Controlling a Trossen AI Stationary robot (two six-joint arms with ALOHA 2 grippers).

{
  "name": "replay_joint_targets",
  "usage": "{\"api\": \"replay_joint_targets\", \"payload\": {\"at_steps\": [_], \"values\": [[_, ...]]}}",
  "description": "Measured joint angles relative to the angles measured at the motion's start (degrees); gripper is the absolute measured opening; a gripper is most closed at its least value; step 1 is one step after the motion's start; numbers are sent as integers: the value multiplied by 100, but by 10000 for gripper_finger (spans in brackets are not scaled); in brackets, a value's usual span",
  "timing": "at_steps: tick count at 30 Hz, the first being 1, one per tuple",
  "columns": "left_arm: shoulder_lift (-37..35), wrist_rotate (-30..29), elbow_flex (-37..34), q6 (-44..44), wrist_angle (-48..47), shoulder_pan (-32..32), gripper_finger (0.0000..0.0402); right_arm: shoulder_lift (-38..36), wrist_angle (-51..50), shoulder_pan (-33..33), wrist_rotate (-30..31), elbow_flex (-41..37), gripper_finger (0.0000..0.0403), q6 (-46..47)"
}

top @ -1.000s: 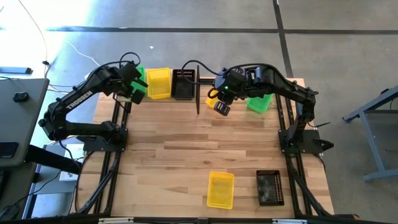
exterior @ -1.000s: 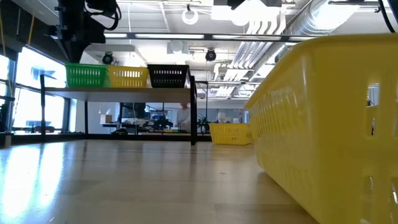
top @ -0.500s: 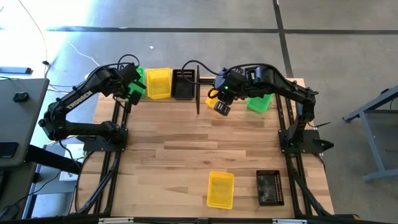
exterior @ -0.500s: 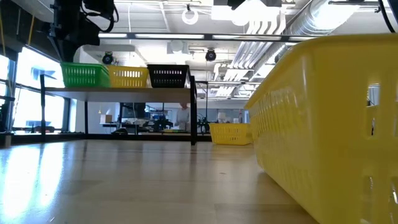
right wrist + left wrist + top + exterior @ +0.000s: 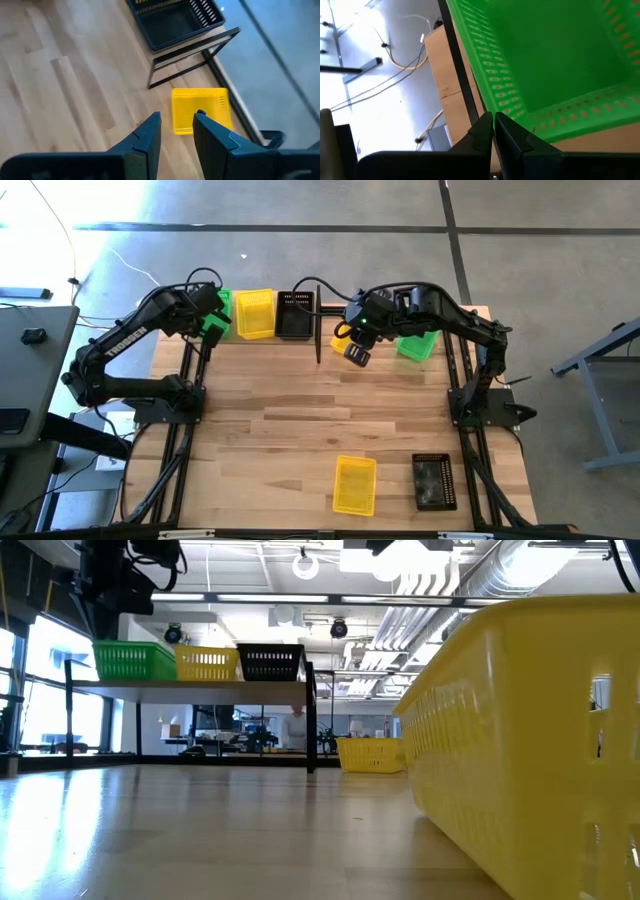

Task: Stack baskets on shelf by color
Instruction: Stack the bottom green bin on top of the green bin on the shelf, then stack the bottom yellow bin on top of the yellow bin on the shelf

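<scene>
On the shelf [image 5: 200,686] at the table's far left stand a green basket [image 5: 135,660], a yellow basket [image 5: 255,313] and a black basket [image 5: 295,313] in a row. My left gripper [image 5: 494,119] is shut at the green basket's corner, slanting down from the left. My right gripper [image 5: 355,352] hangs open in the air right of the shelf, above a yellow basket [image 5: 200,110] that rests flat on the table. Nothing is between its fingers. My left gripper has its shut fingertips on the green basket's corner rim [image 5: 492,111], at the end away from the yellow basket. They come slanting down from the shelf's left end. Whether the wall lies between the fingers cannot be made out. The basket sits upright on the shelf board.
A second green basket [image 5: 418,343] lies at the far right, beneath my right arm. A yellow basket [image 5: 354,485] and a black basket [image 5: 433,480] sit near the front edge. The middle of the table is bare wood. The shelf's black upright [image 5: 318,330] stands beside my right gripper.
My left gripper has tipped and swung a little toward the shelf's left end. The green basket has shifted slightly that way with it, still on the board beside the yellow one.
</scene>
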Motion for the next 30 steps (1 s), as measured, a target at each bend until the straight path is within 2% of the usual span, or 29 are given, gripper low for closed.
{"api": "replay_joint_targets", "payload": {"at_steps": [6, 14, 25, 30], "values": [[-390, 327, 1, 134, 177, -421, 11, 0, 0, 178, -507, 0, 99, 392], [-860, 1583, 5, 444, 1348, -1375, 11, 15, -6, 629, -576, 2, 99, 1287], [-731, 2615, 8, 807, 2438, -2670, 11, 372, -230, 1688, -962, 0, 99, 2540], [-667, 2717, 8, 746, 2472, -3085, 12, 590, -215, 2269, -1185, 0, 99, 2910]]}}
